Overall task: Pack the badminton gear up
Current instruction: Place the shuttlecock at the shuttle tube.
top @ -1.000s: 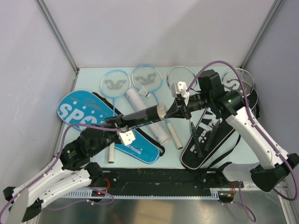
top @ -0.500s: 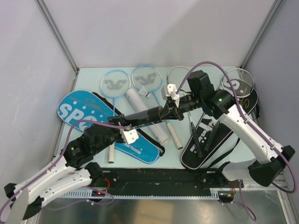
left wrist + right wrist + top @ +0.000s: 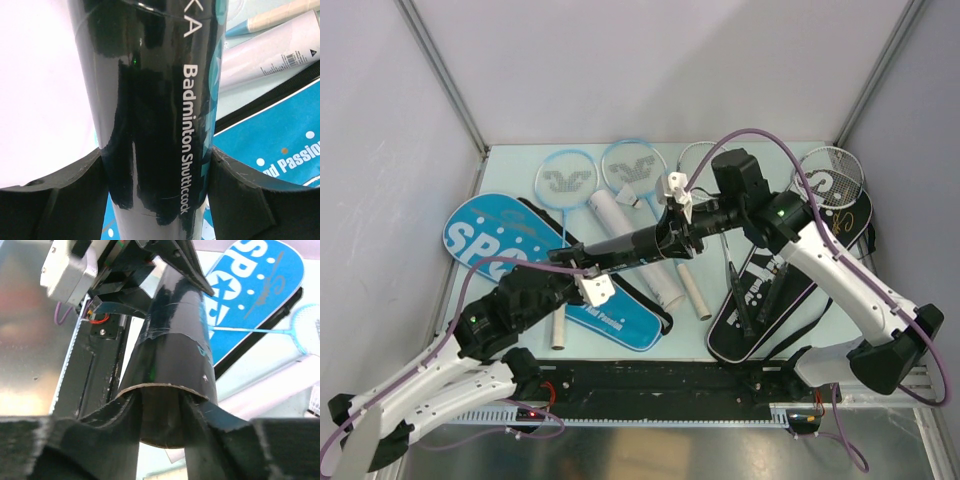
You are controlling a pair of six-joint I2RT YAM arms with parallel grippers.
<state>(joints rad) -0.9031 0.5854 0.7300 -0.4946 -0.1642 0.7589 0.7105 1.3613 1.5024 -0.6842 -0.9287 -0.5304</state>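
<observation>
Right gripper [image 3: 675, 230] has moved to the open mouth of the glossy black shuttlecock tube [image 3: 620, 248], jaws now slightly parted. Left gripper [image 3: 575, 262] clamps that tube. Possibly a drop-off inside; contents not visible.

- A pale mint-green flat tabletop [image 3: 505, 168] fills the middle of the top view.
- Plain lilac-white enclosure walls [image 3: 650, 70] stand behind and at both sides of it.
- Two slanting grey metal corner posts [image 3: 440, 70] [image 3: 880, 70] join the walls.
- A long black mounting rail [image 3: 660, 385] runs along the near edge.
- A brushed silver metal sheet [image 3: 670, 450] lies just below the rail.
</observation>
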